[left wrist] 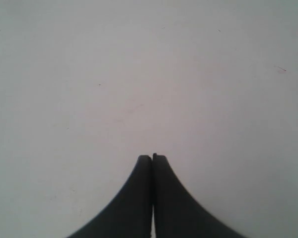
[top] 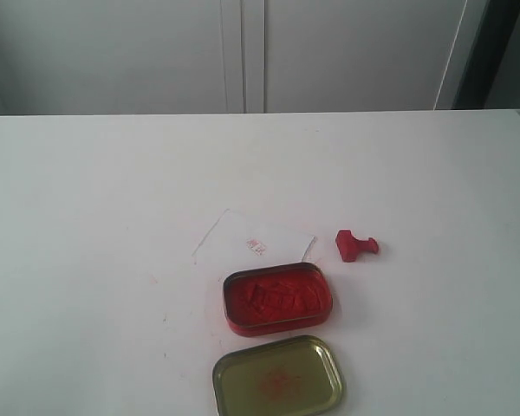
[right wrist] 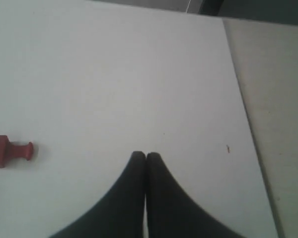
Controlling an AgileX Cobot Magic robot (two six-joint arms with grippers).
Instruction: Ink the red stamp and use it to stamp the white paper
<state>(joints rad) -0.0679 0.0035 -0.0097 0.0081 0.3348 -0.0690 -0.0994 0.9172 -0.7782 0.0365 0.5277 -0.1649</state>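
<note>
The red stamp lies on its side on the white table, right of the white paper, which carries a faint red print. The right wrist view also catches the red stamp, far off to the side of my right gripper, which is shut and empty. My left gripper is shut too, with only bare table in front of it. Neither gripper shows in the exterior view.
An open tin of red ink paste sits just in front of the paper. Its gold lid lies nearer the front edge. The table's edge runs close to my right gripper.
</note>
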